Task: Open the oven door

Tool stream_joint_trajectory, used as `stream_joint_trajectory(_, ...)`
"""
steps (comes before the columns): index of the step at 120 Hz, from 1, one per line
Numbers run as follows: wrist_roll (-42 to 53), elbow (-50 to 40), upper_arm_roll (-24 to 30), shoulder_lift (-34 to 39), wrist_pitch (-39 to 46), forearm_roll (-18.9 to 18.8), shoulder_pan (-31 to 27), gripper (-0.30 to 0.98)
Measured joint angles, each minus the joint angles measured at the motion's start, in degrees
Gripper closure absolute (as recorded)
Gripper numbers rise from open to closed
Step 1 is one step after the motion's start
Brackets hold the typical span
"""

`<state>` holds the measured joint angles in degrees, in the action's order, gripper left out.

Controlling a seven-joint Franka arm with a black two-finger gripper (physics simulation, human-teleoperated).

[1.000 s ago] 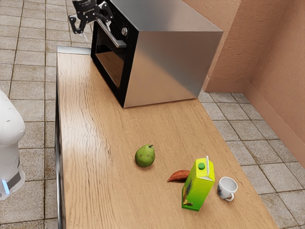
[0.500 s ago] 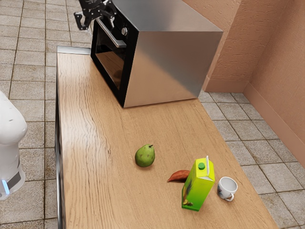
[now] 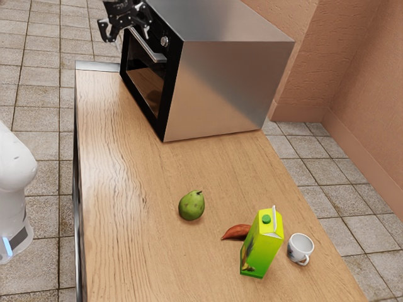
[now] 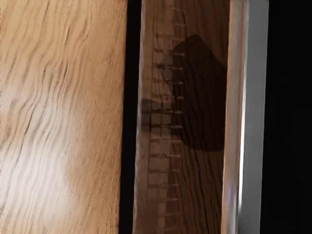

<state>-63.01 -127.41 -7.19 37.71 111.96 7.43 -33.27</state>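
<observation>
Silver handle [image 3: 148, 48]: rigid, probably slick. Door [image 3: 144, 85] likely heavyish, hinge stiff at first; grip mid-bar. My gripper [image 3: 128, 35] stands open, fingers spread.

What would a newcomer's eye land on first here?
Probably the big steel-sided oven at the table's far end, its door shut. Next, the bright green-and-yellow carton, standing between a reddish pod-shaped thing and a white cup.
</observation>
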Motion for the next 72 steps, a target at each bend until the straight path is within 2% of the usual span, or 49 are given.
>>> stream_joint_trajectory(72, 0.5, -3.8, -0.2, -0.2, 0.9, 0.4, -0.7, 0.02)
